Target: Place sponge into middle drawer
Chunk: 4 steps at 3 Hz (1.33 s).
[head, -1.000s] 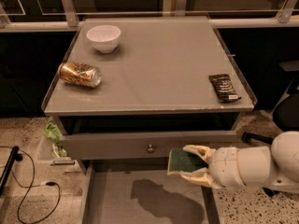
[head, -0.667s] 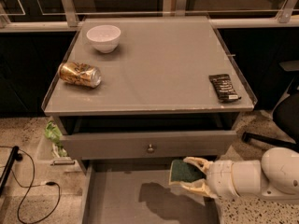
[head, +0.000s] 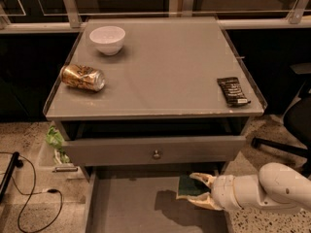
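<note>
My gripper [head: 197,190] is shut on the sponge [head: 189,186], whose dark green face shows between the pale fingers. It holds the sponge inside the right part of the middle drawer [head: 131,208], low over its flat grey floor. The drawer is pulled out wide below the cabinet. The white arm [head: 262,192] reaches in from the lower right. A shadow lies on the drawer floor under the sponge.
The drawer with a round metal knob [head: 156,154] is partly open just above. On the cabinet top are a white bowl [head: 107,39], a tipped gold can [head: 82,77] and a black snack packet [head: 233,91]. A black cable [head: 29,198] lies on the floor at left.
My gripper has moved down and slightly left with the sponge, from in front of the knob drawer into the middle drawer.
</note>
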{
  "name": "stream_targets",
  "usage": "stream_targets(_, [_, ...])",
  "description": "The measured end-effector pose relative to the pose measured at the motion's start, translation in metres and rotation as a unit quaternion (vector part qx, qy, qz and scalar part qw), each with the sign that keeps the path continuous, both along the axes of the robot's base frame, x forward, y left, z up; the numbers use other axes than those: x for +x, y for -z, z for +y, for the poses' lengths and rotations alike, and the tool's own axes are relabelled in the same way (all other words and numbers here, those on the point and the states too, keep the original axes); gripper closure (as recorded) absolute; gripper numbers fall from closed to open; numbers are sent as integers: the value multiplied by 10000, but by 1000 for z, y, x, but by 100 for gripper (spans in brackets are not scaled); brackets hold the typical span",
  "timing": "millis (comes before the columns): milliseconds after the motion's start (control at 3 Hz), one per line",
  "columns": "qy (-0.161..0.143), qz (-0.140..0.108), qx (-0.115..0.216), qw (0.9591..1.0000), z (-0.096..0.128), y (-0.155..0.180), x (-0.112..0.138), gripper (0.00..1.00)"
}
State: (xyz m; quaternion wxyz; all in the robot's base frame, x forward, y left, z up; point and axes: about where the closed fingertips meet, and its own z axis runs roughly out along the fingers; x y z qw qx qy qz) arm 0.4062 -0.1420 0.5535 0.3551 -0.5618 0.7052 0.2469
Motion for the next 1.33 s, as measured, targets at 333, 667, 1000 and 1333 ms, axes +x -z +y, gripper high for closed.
stream_targets(333, [0, 0, 0, 10000, 0, 0, 0, 100])
stream_targets(667, [-9, 86, -16, 10000, 5, 15, 1, 100])
stream_targets(1000, [128, 287, 119, 9994, 3, 53, 14, 100])
stream_targets(1333, [229, 363, 272, 9987, 5, 87, 27, 100])
